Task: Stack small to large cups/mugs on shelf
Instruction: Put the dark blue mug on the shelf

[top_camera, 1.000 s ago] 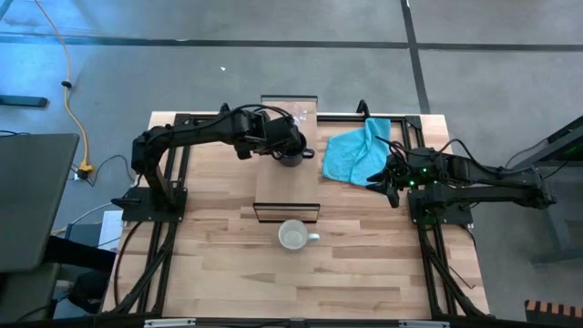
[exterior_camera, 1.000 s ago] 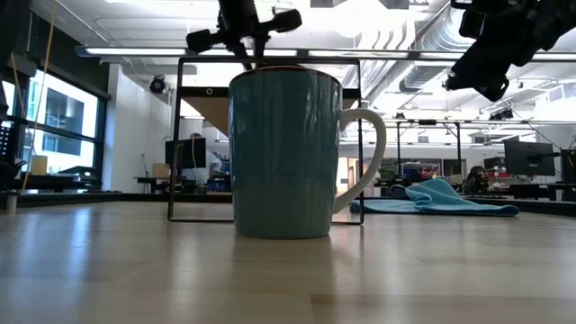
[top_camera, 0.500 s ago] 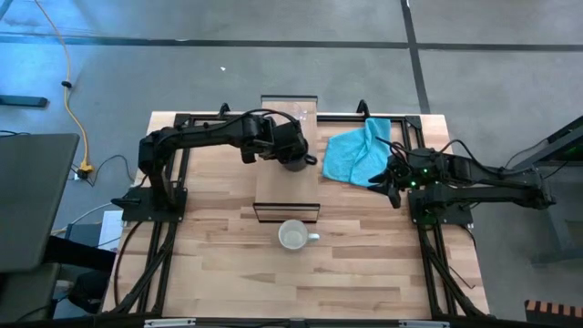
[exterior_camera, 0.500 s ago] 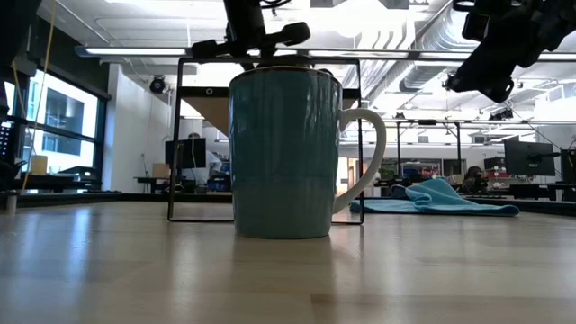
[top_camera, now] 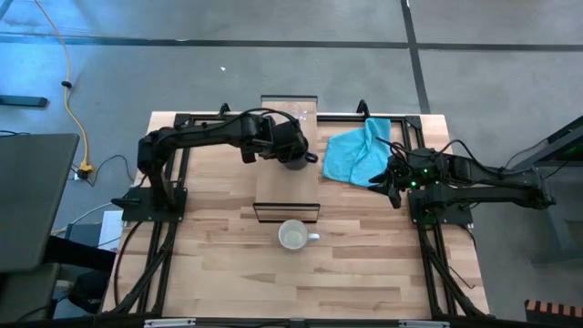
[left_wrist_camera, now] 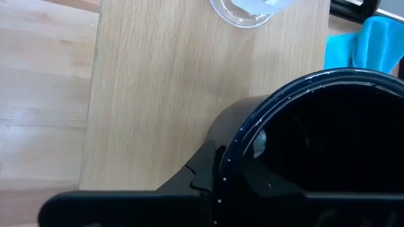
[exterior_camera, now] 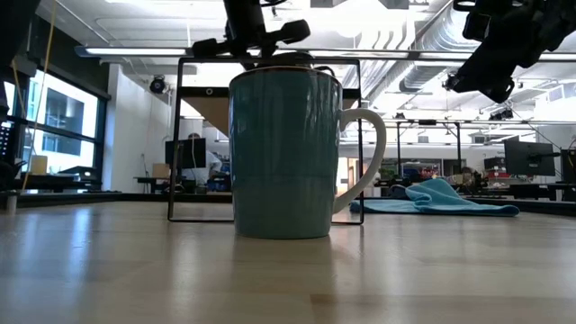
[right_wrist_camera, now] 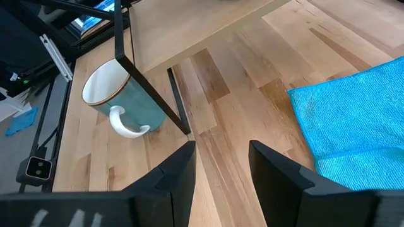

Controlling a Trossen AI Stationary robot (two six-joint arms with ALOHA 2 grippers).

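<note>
The shelf [top_camera: 288,187] is a light-wood board on a dark frame at the table's far middle. A clear glass cup [left_wrist_camera: 246,9] stands on its far end. My left gripper [top_camera: 293,157] is over the shelf's middle, shut on the black mug [left_wrist_camera: 322,139]. Whether that mug's base touches the board is hidden. The white-lined mug [top_camera: 293,237], bluish outside, stands upright on the table just before the shelf's near end, handle toward the right. My right gripper [right_wrist_camera: 221,170] waits open at the table's right, above the wood next to the cloth. My left gripper has the black mug by its rim wall [left_wrist_camera: 235,157], one finger outside [left_wrist_camera: 201,169] and one inside the mug. The fingers come from above, slanting down from the table's left. The mug stays upright, mouth up, over the shelf board [left_wrist_camera: 158,94].
A turquoise cloth [top_camera: 355,150] lies crumpled on the table right of the shelf, close to my right gripper. In the low view the white-lined mug [exterior_camera: 288,153] hides most of the shelf behind it. Bare wood stretches across the table's near half.
My left gripper has sunk a little toward the shelf with the black mug, drifting slightly toward the table's near edge, and is still moving slowly. The mug has stayed upright.
</note>
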